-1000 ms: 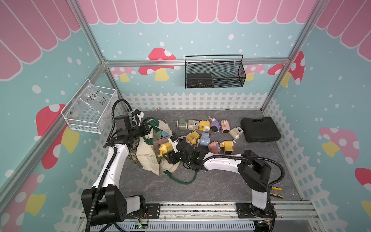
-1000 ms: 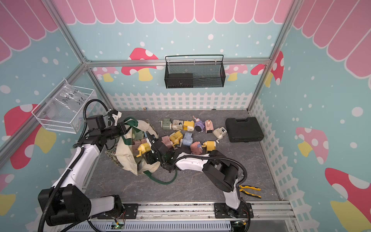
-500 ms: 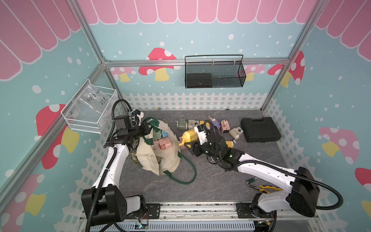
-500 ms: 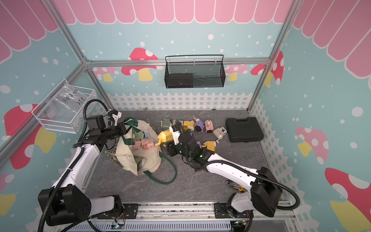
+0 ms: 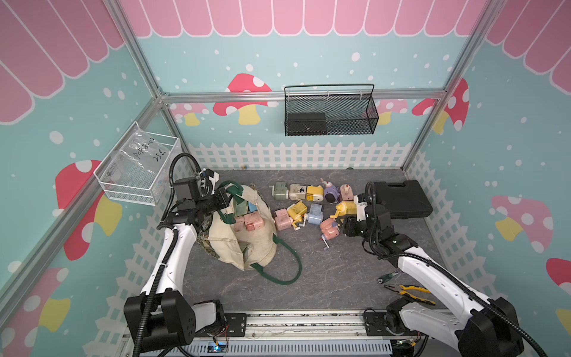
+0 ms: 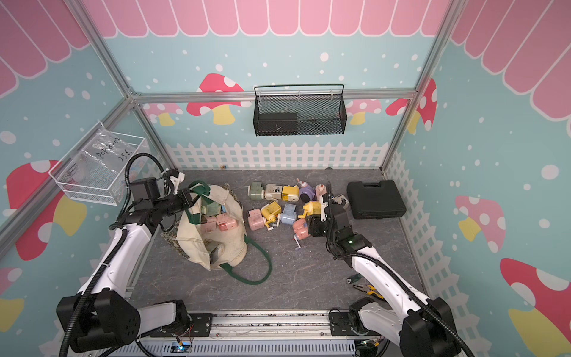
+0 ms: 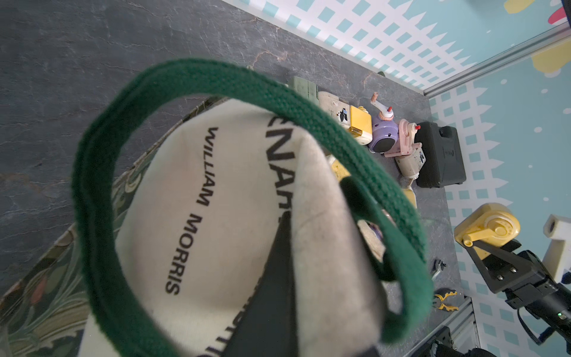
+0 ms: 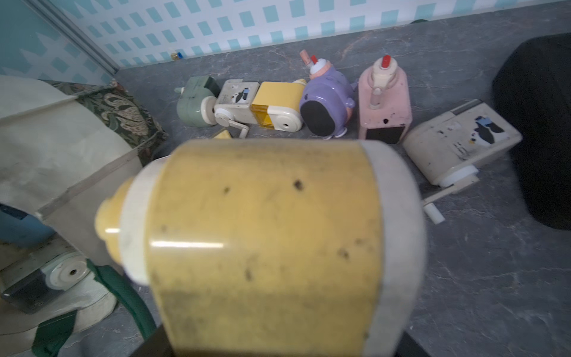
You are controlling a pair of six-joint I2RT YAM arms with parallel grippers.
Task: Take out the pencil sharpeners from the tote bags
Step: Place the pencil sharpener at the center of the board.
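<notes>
**Desk contents, near to far**

1. Yellow-handled pliers (image 5: pixel 409 290): near right, flat on the desk (image 5: pixel 324 278) and beside the right arm. Not part of the job.
2. Loose green strap (image 5: pixel 289 269): lies in a loop on the desk, just near of the bag.
3. Tote bag (image 5: pixel 230 244): left of centre, slumped, with its mouth facing up and to the right. Several pencil sharpeners lie inside, among them two pink ones (image 5: pixel 253 223) and a blue one behind them.
4. Left gripper (image 5: pixel 225 199): pressed together on the far-left rim of the tote bag by the root of the upper strap (image 7: pixel 247 89). It holds the mouth open.
5. Right gripper (image 5: pixel 346 214): right of centre, pinching a yellow sharpener (image 8: pixel 268 241) across its body. It holds it at the right edge of the pile, apparently off the desk.
6. Unloaded sharpeners: about ten on the desk between the bag and the case.
   - Far row: green (image 5: pixel 280 190), cream, yellow, purple (image 5: pixel 332 194) and pink.
   - Nearer group: pink (image 5: pixel 282 223), yellow, blue (image 5: pixel 315 214) and pink.
7. Black case (image 5: pixel 401 201): far right, shut.
8. Black mesh basket (image 5: pixel 330 123): on the far wall.

**Step in hand:** probably carrying one extracted sharpener to the pile.

**Next move calls for:**
- lowering it onto bare desk right of the pile and spreading the jaws;
- then reaching left into the open bag mouth for a pink one, while the left arm keeps the rim up.
</notes>
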